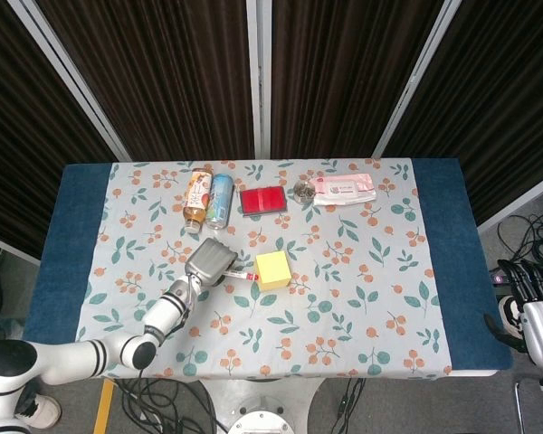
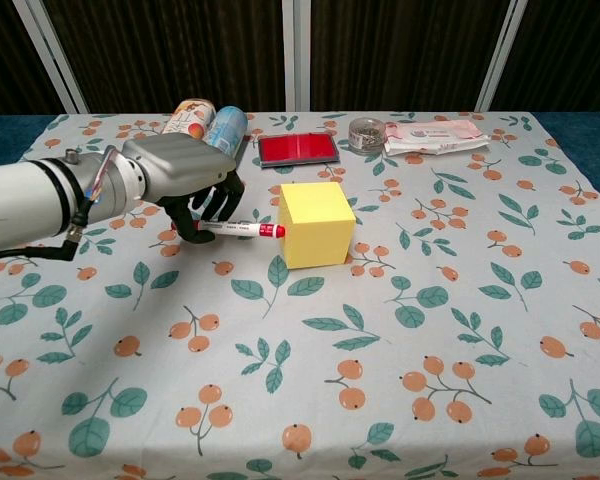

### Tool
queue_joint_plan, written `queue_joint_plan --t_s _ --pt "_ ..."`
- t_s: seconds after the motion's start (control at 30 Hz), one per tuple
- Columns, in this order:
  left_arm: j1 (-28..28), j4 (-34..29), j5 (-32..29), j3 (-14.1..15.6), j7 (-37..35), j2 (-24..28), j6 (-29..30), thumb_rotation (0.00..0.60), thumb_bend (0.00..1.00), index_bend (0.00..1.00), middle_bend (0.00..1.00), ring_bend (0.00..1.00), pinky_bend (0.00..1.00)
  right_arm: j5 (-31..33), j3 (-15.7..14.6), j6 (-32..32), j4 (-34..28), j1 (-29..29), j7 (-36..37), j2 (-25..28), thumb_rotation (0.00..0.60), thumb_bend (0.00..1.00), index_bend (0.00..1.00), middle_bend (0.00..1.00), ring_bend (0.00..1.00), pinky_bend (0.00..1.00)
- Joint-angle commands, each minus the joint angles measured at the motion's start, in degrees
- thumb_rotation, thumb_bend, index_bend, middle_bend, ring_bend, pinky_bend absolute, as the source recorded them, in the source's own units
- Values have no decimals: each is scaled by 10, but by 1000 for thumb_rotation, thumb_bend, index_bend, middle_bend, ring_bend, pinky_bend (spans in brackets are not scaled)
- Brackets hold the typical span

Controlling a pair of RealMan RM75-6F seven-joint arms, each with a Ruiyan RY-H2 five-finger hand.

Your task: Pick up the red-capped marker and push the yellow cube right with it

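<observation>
While my left hand (image 2: 185, 172) grips the red-capped marker (image 2: 242, 229) against the yellow cube (image 2: 317, 224), only bare counter (image 2: 460, 260) lies right; the right hand's (image 1: 531, 287) fingers are spread open.

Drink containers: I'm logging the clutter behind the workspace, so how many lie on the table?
2. A bottle with an orange label and a blue can lie side by side at the table's far edge, left of the red case. In the chest view the left hand partly covers them.

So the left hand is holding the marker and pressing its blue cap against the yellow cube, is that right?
Not quite: the cap is red, not blue. The chest view shows the left hand holding the marker with its red cap against the yellow cube.
</observation>
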Motion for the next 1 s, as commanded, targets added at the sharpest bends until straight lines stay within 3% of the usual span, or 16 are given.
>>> queue_joint_plan --t_s 0.03,0.5,0.73,1.0 --pt "-16 17 -23 -9 11 -14 2 600 520 680 732 535 616 1 0 -1 0 0 1 0 600 197 0 106 0 0" --pt "-88 70 -88 -36 27 -65 -19 600 521 680 732 535 616 5 1 -2 -1 -1 -1 2 600 196 0 106 0 0" --pt "-90 75 -103 -16 37 -61 -9 600 521 680 732 535 617 5 1 0 0 -3 1 3 600 197 0 106 0 0" --pt "-51 32 -90 14 22 -8 34 600 521 680 732 535 617 -1 1 3 -3 -1 -1 3 600 197 0 106 0 0"
